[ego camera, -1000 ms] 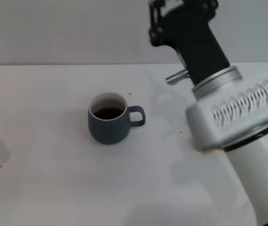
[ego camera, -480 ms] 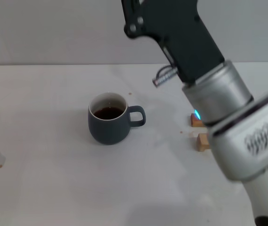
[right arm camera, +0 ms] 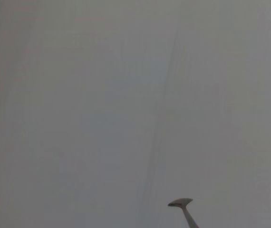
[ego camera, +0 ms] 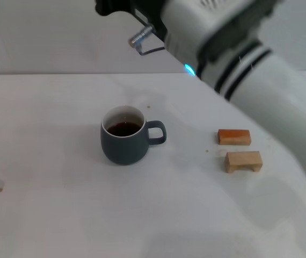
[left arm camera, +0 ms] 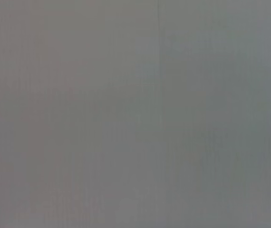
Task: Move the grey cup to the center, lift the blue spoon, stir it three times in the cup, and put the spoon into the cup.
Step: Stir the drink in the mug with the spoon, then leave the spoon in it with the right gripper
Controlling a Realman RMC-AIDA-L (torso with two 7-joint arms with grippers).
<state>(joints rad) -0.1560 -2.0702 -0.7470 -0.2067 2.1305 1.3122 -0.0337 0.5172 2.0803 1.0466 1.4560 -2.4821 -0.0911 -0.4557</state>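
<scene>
Blue spoon [right arm camera: 185, 211] aloft — right arm [ego camera: 239, 59] high above grey cup [ego camera: 124, 135].

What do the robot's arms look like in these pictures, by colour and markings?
Only the right arm shows: a thick white tube with two dark bands, a small cyan light, a black end section, a silver connector with a thin dark cable. The left arm is out of view.

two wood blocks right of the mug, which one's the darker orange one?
The far block, behind the pale tan block, which lies nearer the robot. Both sit to the right of the grey cup, past its handle.
</scene>
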